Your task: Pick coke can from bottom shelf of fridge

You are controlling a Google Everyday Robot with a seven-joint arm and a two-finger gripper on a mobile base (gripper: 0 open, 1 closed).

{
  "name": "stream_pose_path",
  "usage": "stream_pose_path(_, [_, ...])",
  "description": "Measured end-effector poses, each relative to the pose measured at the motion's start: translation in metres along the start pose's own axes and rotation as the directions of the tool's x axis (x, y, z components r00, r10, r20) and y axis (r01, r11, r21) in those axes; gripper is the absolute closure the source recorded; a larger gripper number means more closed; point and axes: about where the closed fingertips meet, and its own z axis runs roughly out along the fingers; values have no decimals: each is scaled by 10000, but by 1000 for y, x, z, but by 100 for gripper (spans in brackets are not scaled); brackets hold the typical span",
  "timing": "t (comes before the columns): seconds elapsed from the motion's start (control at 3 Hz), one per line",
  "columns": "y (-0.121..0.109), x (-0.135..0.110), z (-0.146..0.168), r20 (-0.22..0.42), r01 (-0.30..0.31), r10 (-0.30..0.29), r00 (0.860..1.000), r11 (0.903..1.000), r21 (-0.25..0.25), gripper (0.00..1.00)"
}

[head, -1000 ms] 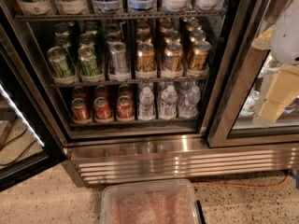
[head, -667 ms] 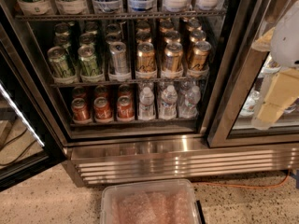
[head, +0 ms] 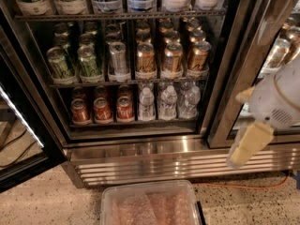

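Observation:
Three red coke cans stand in a front row at the left of the bottom shelf of the fridge, with more red cans behind them. The left door is open, so the cans are exposed. My gripper, pale yellow on a white arm, hangs at the right of the view. It is in front of the closed right door, well to the right of the cans and a little lower than them. It holds nothing that I can see.
Clear water bottles fill the right of the bottom shelf. Green cans, a silver can and gold-brown cans stand on the rack above. The open door juts out at left. A clear plastic bin sits on the floor below.
My gripper has moved down and slightly left, from beside the middle rack to the level of the fridge's base. The cans have not moved.

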Motion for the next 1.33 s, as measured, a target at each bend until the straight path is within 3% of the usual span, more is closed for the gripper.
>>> stream_pose_path(0.33, [38, 3, 93, 1405, -1047, 1284, 9817, 9807, -1652, 0])
stream_pose_path(0.67, [75, -8, 175, 1723, -1293, 1985, 9648, 9290, -3467, 0])
stream_pose_path(1.0, [75, -8, 175, 1724, -1290, 1984, 9648, 9290, -3468, 0])
stream_pose_path(1.33, [73, -32, 204, 1937, -730, 1571, 9684, 9212, -3823, 0])
